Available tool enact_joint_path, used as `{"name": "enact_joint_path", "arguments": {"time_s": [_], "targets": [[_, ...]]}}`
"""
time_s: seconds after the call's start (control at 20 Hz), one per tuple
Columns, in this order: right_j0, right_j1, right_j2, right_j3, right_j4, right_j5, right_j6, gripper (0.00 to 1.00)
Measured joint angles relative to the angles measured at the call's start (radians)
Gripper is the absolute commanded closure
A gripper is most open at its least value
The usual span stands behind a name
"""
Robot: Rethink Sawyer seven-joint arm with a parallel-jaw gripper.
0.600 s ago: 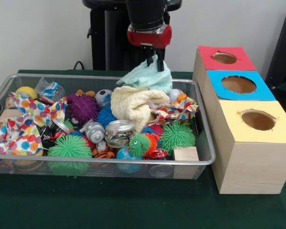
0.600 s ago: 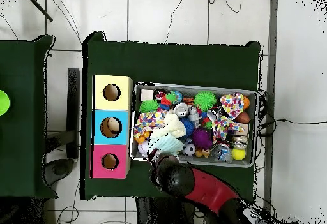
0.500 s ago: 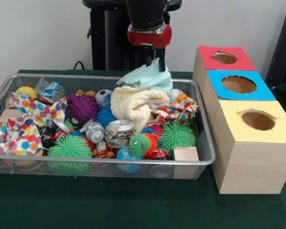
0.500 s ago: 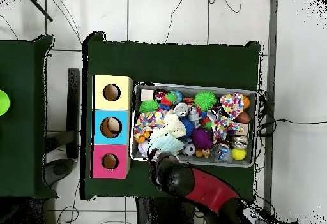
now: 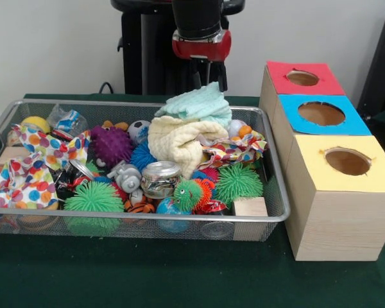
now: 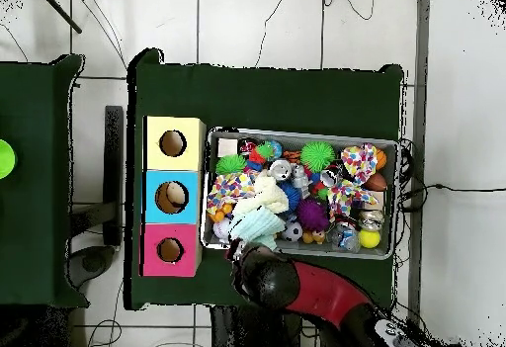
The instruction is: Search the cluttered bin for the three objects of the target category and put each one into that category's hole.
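Gripper (image 5: 207, 72) hangs just above the mint-green cloth (image 5: 199, 104), at the far rim of the wire bin (image 5: 147, 218) — tips are thin and dark against the pedestal, can't tell if they are spread or pinched. Nothing looks held; the cloth lies slack on the pile, draped on top of the cream cloth (image 5: 179, 141).

Key relation: the mint-green cloth sits straight below the gripper, a touch toward the camera in the front view. Its long axis runs roughly across the bin, side to side, with a raised fold peaking near the tips. In the overhead view the cloth (image 6: 255, 226) is at the bin's edge nearest the robot base, close to the box end.

Arm pose: the wrist (image 5: 201, 45) points straight down, red collar level, and the red-black link (image 6: 316, 294) comes in from the base at a slant in the overhead view.

Three boxes stand beside the bin — red box (image 5: 301, 77), blue box (image 5: 321, 114), yellow box (image 5: 346, 163), each with a round hole on top. Which hole takes cloths isn't shown. My guess: cloths are the target, and the next move is a short drop onto that fold. Third fabric could be the polka-dot cloth (image 5: 25, 176), well apart at the other end.
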Motion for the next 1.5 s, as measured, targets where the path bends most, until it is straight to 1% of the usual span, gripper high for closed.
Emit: {"name": "enact_joint_path", "arguments": {"time_s": [0.6, 1.05, 1.5], "targets": [[0.026, -0.018, 0.000, 0.000, -0.006, 0.016, 0.000, 0.00], [0.027, -0.039, 0.000, 0.000, -0.006, 0.016, 0.000, 0.00], [0.026, -0.041, 0.000, 0.000, -0.017, 0.016, 0.000, 0.00]]}}
